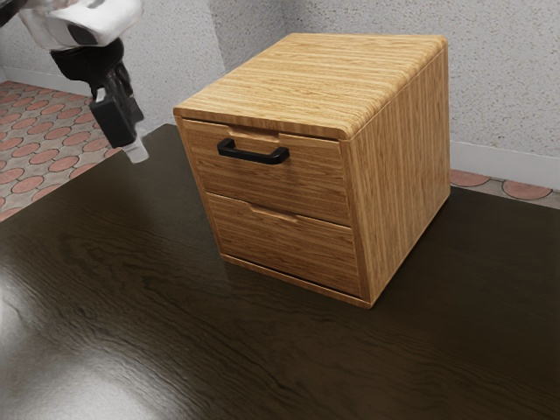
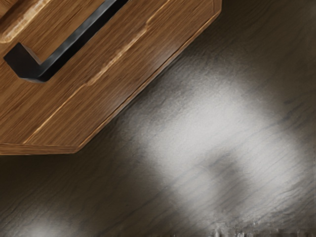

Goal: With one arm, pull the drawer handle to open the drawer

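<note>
A light wooden cabinet (image 1: 398, 157) with two drawers stands on the dark table (image 1: 131, 306). The top drawer (image 1: 302, 184) sits flush with the cabinet front and carries a black bar handle (image 1: 254, 155). My gripper (image 1: 134, 150) hangs above the table toward the exterior view's left of the cabinet, well apart from the handle and at about its height. It holds nothing. In the wrist view the handle (image 2: 64, 47) runs slantwise across the wooden drawer front (image 2: 74, 98), with dark table (image 2: 222, 148) below the hand.
The lower drawer (image 1: 284, 241) has a small recessed notch and no bar handle. Behind the table are grey walls (image 1: 507, 70) and a red-tiled floor (image 1: 35, 140). Open tabletop lies between my hand and the cabinet front.
</note>
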